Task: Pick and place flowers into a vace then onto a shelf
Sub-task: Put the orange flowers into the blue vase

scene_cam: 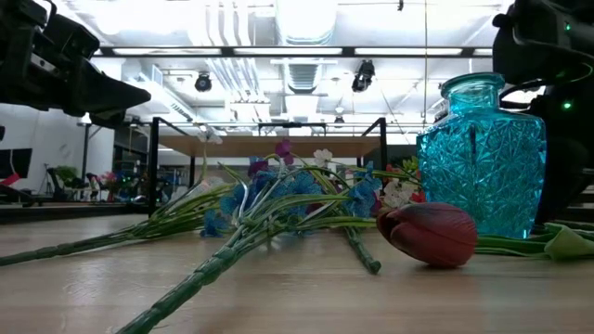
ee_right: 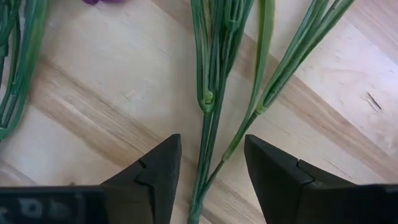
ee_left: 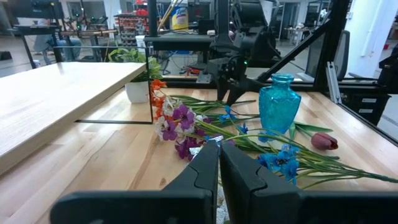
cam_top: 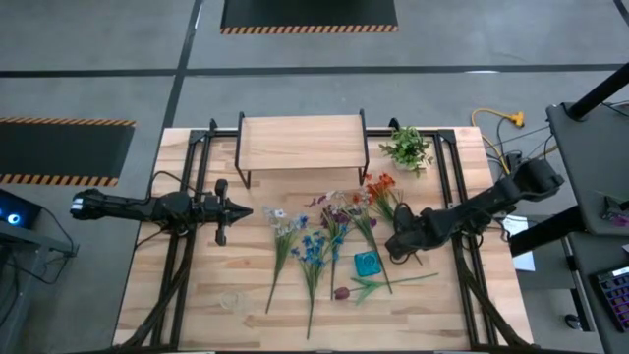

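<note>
The flowers [cam_top: 324,236] lie fanned out on the table in front of the shelf [cam_top: 303,143], their thin green stems pointing toward the near edge. A blue glass vase [cam_top: 366,264] stands upright among them, with a dark red bud [cam_top: 341,292] lying beside it. My right gripper [cam_top: 396,239] points down, open, over the stems below the orange-red blooms [cam_top: 381,187]. In the right wrist view its fingers [ee_right: 160,171] stand on either side of two green stems [ee_right: 211,124], with a gap on each side. My left gripper [cam_top: 246,210] hangs shut, level, left of the flowers.
A bushy green plant [cam_top: 407,147] in a white pot stands at the far right beside the shelf. Black frame rails [cam_top: 197,197] run along both sides of the table. There is bare wood near the front edge [cam_top: 226,305] and right of the vase.
</note>
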Controlling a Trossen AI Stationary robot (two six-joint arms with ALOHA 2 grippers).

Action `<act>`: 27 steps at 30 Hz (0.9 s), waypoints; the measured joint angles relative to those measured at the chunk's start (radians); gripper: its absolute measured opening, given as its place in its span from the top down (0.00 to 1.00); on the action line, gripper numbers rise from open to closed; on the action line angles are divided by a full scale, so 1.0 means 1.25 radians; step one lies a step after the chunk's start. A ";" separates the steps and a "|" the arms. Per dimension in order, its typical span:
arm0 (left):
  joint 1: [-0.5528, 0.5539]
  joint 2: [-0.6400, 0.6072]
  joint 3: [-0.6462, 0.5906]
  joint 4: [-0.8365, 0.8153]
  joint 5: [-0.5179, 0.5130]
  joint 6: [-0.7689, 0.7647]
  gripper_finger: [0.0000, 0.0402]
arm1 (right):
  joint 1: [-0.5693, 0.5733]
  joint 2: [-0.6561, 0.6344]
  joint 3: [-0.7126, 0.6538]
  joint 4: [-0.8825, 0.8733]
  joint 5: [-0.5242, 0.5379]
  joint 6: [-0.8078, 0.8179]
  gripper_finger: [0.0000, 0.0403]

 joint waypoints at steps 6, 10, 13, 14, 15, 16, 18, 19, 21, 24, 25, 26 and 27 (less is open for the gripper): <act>0.000 0.000 0.000 0.000 -0.001 0.000 1.00 | -0.001 0.004 0.000 0.003 -0.017 -0.018 0.67; 0.000 0.000 0.000 0.000 -0.001 0.000 1.00 | -0.001 -0.012 -0.002 0.006 -0.027 -0.019 0.79; 0.000 0.000 0.000 0.000 0.000 0.000 1.00 | -0.001 -0.026 -0.004 -0.003 -0.033 -0.019 0.90; 0.000 0.000 0.000 0.000 0.000 0.000 1.00 | -0.001 -0.029 -0.004 -0.008 -0.035 -0.019 0.93; 0.000 0.000 0.000 0.000 0.000 0.000 1.00 | -0.001 -0.033 -0.005 -0.012 -0.036 -0.019 0.95; 0.000 0.000 0.000 0.000 0.000 0.000 1.00 | -0.001 -0.038 -0.005 -0.023 -0.039 -0.019 0.96; 0.000 0.000 0.000 0.000 0.000 0.000 1.00 | -0.001 -0.052 -0.006 -0.057 -0.040 -0.019 0.96; 0.000 0.000 0.000 0.000 0.000 0.000 1.00 | 0.000 -0.060 -0.005 -0.076 -0.033 -0.015 0.96; 0.000 0.000 0.000 0.000 0.001 0.000 1.00 | 0.000 -0.085 0.004 -0.107 -0.008 0.002 0.97; 0.000 0.000 0.000 0.000 0.001 0.000 1.00 | 0.000 -0.127 0.011 -0.130 0.021 0.004 0.97; 0.000 0.000 0.000 0.000 0.001 0.000 1.00 | 0.000 -0.143 0.015 -0.129 0.030 0.001 0.97; 0.000 0.000 0.000 0.000 0.001 0.000 1.00 | 0.000 -0.160 0.021 -0.126 0.037 -0.007 0.97; 0.000 0.000 0.000 0.000 0.001 0.000 1.00 | 0.000 -0.176 0.026 -0.127 0.045 -0.015 0.97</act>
